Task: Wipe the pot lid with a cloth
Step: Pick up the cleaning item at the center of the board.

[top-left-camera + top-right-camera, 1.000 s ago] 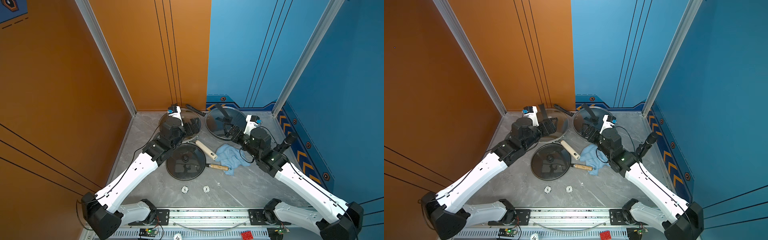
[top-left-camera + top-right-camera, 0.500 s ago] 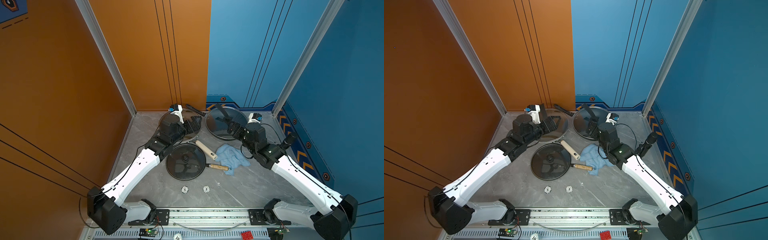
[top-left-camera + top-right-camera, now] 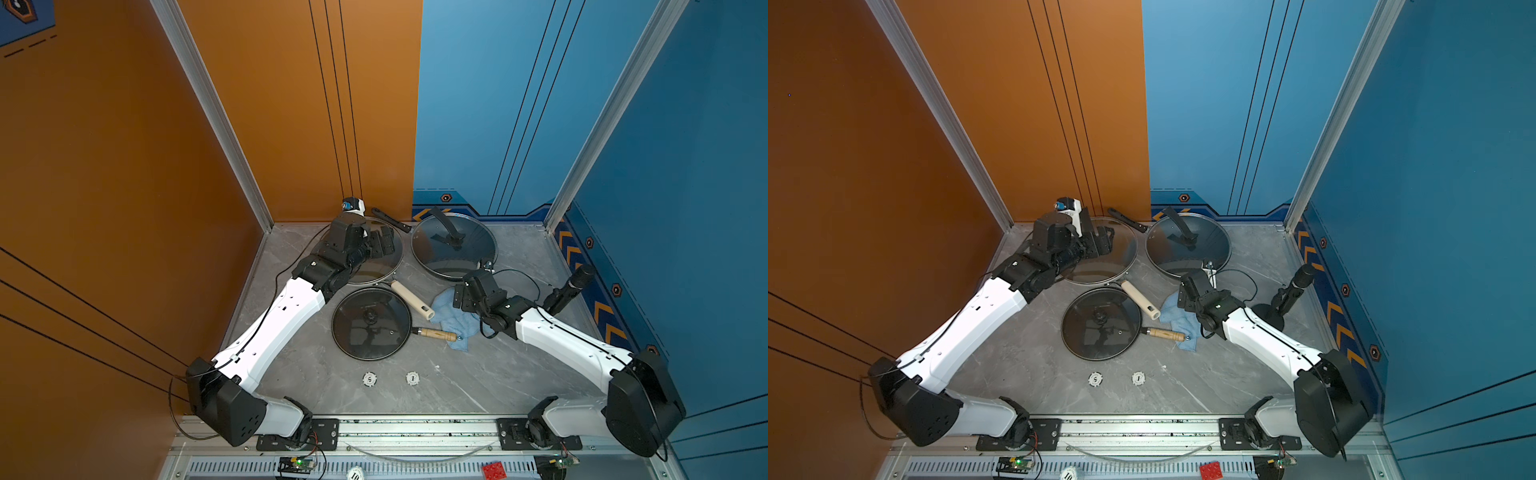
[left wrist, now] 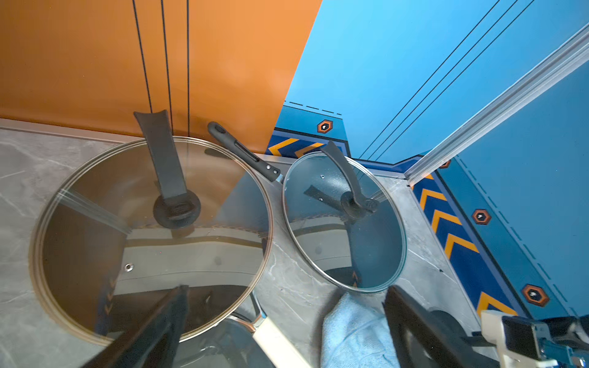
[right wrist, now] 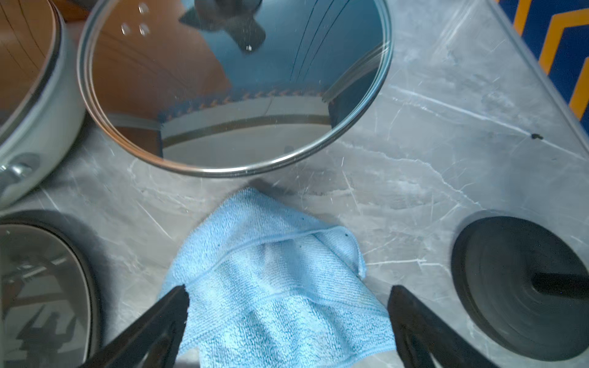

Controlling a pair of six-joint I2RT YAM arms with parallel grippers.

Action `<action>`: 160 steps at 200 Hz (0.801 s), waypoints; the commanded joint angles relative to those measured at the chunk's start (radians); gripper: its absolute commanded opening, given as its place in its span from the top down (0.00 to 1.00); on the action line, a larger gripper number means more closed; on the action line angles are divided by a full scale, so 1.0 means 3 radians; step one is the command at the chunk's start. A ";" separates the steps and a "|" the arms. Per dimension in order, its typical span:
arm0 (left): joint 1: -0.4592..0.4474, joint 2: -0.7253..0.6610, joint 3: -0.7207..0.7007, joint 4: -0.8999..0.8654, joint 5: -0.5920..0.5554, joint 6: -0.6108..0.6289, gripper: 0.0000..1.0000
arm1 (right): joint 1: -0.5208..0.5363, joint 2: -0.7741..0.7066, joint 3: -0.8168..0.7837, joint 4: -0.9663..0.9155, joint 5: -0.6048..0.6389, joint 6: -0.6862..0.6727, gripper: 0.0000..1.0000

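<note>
Right wrist view: right gripper (image 5: 288, 290) hung open, cloth (image 5: 271, 255) crumpled beneath its spread fingers.
Left gripper (image 4: 287, 290): was open, empty, glass lid (image 4: 95, 223) just beneath.

A black round-based stand (image 5: 497, 286) sits near the cloth (image 5: 280, 286); a wooden pan handle (image 3: 436, 333) overlaps the cloth's edge; 2 white chips (image 3: 369, 378) lie well apart from it.

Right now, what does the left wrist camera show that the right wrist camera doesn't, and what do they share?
Only the left wrist view: the big lid's handle and the black pan handle by the back wall. Only the right wrist view: the open right gripper over the cloth. Both: the round black base, the cloth, the smaller lid and the grey table.
</note>
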 commanded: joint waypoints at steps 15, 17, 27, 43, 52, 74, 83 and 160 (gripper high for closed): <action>-0.0026 -0.0137 -0.0162 -0.0206 -0.0409 0.0098 0.02 | -0.0059 0.0401 -0.0011 0.0084 -0.0322 -0.0248 0.01; -0.0027 -0.0143 -0.0166 -0.0206 -0.0423 0.0103 0.02 | -0.0063 0.0428 -0.0006 0.0087 -0.0324 -0.0250 0.01; -0.0027 -0.0191 -0.0196 -0.0210 -0.0491 0.0132 0.02 | -0.0061 0.0529 0.0023 0.0102 -0.0333 -0.0268 0.01; -0.0014 -0.0244 -0.0210 -0.0252 -0.0583 0.0180 0.02 | -0.0072 0.0684 0.0057 0.0153 -0.0414 -0.0276 0.01; -0.0014 -0.0266 -0.0211 -0.0274 -0.0621 0.0200 0.02 | -0.0077 0.0772 0.0070 0.0206 -0.0459 -0.0275 0.01; -0.0020 -0.0314 -0.0235 -0.0319 -0.0790 0.0245 0.02 | -0.0110 0.0986 0.0154 0.0236 -0.0573 -0.0327 0.03; -0.0015 -0.0337 -0.0254 -0.0330 -0.0872 0.0262 0.02 | -0.0132 0.1068 0.0182 0.0222 -0.0644 -0.0359 0.05; 0.0101 -0.0440 -0.0293 -0.0353 -0.1166 0.0331 0.02 | -0.0153 0.1290 0.0146 0.0220 -0.0795 -0.0334 0.27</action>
